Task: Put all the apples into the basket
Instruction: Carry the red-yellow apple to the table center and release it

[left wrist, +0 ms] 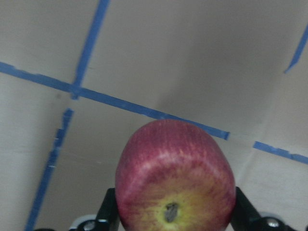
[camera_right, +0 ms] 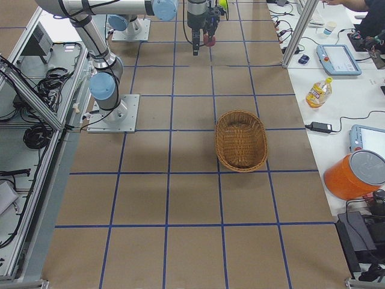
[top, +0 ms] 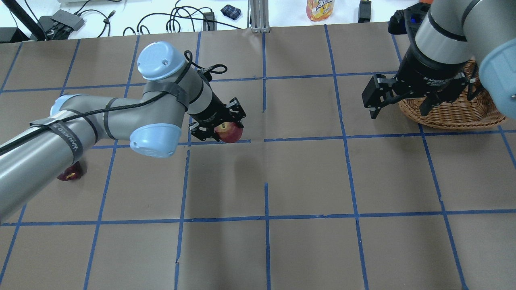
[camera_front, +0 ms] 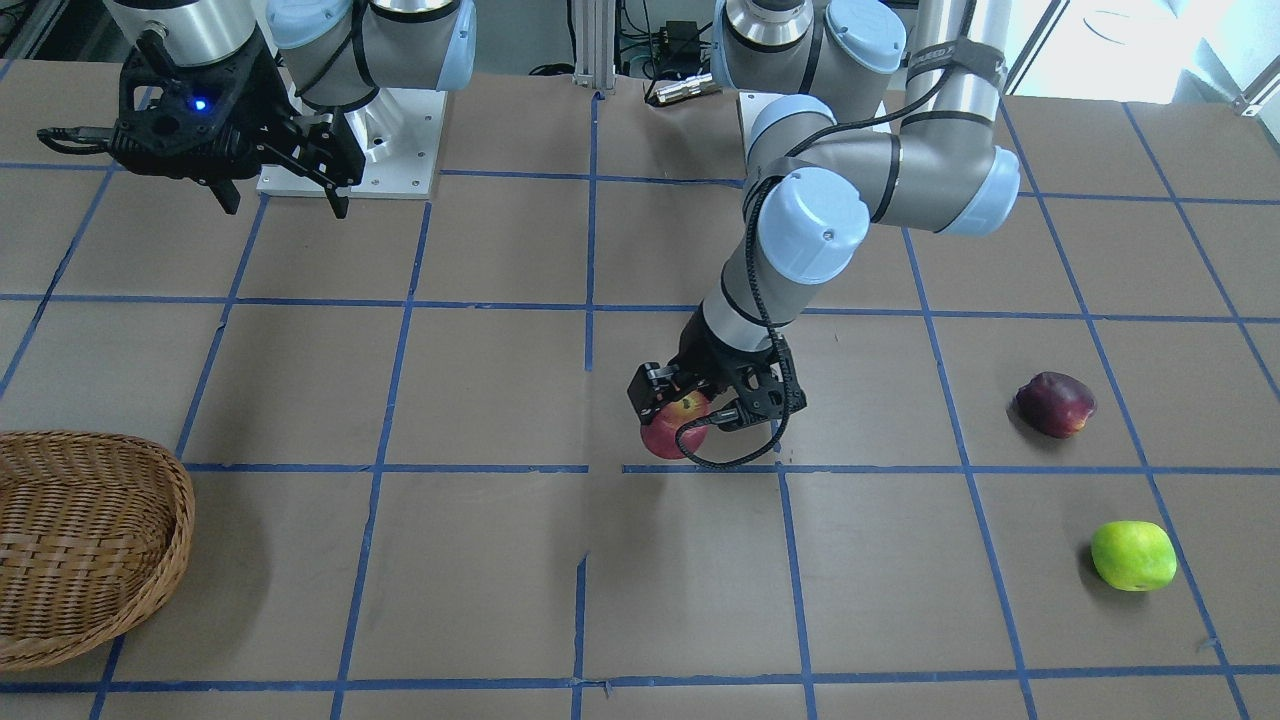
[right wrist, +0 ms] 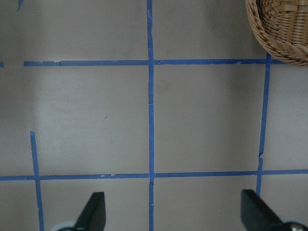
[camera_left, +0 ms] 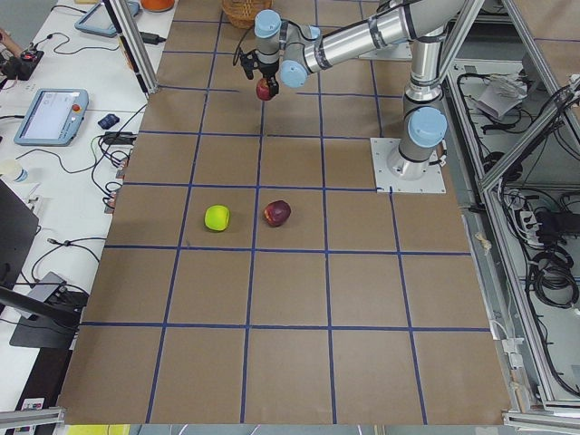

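Note:
My left gripper [camera_front: 688, 418] is shut on the red apple with yellowish streaks [camera_front: 672, 430] and holds it above the table's middle; the apple fills the left wrist view [left wrist: 175, 178] and shows from overhead [top: 230, 133]. The maroon apple [camera_front: 1055, 404] and the lime green apple [camera_front: 1133, 555] lie on the table on my left side. From overhead the maroon apple [top: 71, 173] is half hidden under my left arm and the green one is hidden. The wicker basket [camera_front: 185, 500] sits on my right side [top: 451, 117]. My right gripper [camera_front: 285, 208] is open and empty, raised near the basket [right wrist: 284, 29].
The table is brown paper with a blue tape grid. My right arm's base plate [camera_front: 350, 150] is at the robot's edge. A juice bottle [top: 320, 8], cables and tablets lie on the side bench beyond the table's far edge.

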`<state>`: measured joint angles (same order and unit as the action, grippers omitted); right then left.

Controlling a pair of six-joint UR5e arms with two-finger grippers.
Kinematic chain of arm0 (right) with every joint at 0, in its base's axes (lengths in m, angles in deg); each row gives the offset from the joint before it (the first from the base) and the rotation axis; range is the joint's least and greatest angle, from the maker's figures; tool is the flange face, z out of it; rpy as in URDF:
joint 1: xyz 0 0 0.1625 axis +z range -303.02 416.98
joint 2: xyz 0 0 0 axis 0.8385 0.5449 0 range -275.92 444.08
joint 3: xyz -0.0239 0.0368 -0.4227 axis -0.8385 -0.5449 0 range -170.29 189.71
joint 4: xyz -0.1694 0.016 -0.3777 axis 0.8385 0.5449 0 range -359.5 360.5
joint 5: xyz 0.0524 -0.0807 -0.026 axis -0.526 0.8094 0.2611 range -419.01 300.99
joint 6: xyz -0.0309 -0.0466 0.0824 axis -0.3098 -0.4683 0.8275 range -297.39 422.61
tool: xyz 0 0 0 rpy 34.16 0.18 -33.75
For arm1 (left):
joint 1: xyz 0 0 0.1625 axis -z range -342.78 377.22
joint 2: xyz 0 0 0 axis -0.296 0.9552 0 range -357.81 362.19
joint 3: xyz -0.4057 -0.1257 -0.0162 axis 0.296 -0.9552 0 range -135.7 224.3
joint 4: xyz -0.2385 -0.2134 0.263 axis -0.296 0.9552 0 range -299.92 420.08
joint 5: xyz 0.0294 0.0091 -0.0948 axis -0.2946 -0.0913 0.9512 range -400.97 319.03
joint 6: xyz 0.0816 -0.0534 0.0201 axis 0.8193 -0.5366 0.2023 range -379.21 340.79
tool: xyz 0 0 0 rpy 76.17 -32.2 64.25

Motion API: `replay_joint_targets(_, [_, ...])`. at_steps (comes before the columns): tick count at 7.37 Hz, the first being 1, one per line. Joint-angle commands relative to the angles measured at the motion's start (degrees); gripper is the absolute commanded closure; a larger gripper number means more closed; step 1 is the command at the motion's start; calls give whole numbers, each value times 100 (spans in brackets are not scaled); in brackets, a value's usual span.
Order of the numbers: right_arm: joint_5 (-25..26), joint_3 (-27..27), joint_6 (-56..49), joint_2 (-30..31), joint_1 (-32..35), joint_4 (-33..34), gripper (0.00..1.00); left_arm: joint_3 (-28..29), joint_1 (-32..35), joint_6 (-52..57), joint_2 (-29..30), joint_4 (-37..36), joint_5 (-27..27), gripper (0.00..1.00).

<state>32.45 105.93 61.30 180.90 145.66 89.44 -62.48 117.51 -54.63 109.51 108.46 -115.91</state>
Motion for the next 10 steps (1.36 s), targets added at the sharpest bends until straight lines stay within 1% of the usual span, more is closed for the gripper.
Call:
replay_joint_targets(1, [-22, 3, -27, -5, 0, 9, 0, 157, 402, -903, 595, -1006, 199, 100])
replay_joint_targets(2, [-74, 3, 16, -5, 0, 27, 0, 227, 421, -897, 745, -1024, 182, 100])
replay_joint_targets(3, [-58, 3, 17, -14, 0, 44, 0, 324, 447, -914, 912, -1024, 164, 19])
replay_joint_targets(4, [-57, -6, -9, -23, 0, 79, 0, 377, 456, -932, 992, -1111, 138, 1])
replay_joint_targets(5, [-14, -6, 8, -206, 0, 158, 0, 499, 430, -906, 915, -1338, 155, 0])
replay_joint_targets(6, [-48, -32, 34, -355, 0, 376, 0, 614, 369, -853, 766, -1193, 155, 0])
replay_joint_targets(7, [-101, -50, 17, -470, 9, 439, 0, 580, 308, -748, 660, -1157, 129, 0])
replay_joint_targets(8, [-110, -189, 95, -732, 26, 501, 0, 588, -6, -591, 476, -1121, 129, 0])
replay_joint_targets(9, [-162, -382, 479, -979, 200, 501, 0, 545, -349, 90, 213, -921, 137, 0])
replay_joint_targets(10, [-206, -584, 918, -1338, 576, 832, 0, 553, -839, 1410, -50, -484, 94, 0])
